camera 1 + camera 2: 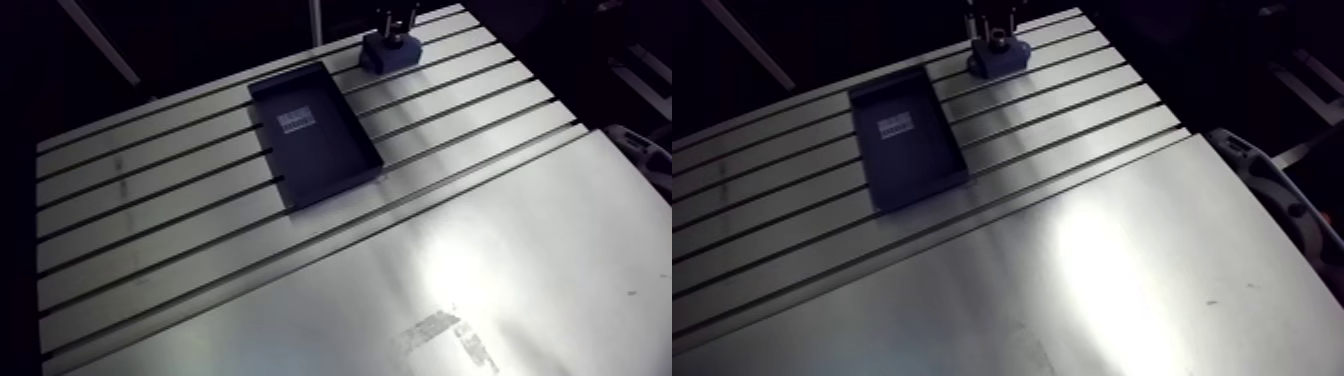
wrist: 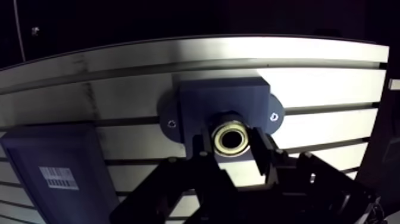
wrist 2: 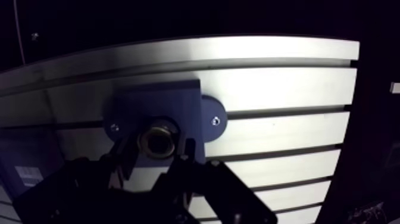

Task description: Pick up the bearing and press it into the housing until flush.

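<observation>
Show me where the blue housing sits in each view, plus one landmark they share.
Arm view: housing at the table's far edge, under the end effector, just past the tray.
Wrist view: housing directly ahead of the end effector, which is shut on the bearing.
Shared landmark: the dark labelled tray beside the housing.

the gripper [image 2: 234,142] is matte black all over. its two fingers [image 2: 265,156] are flat, squared-off bars with straight inner faces, and they widen at the base into angular, faceted linkage arms. small pale pin heads dot the finger joints. in the arm view it shows only as slim dark prongs.
</observation>
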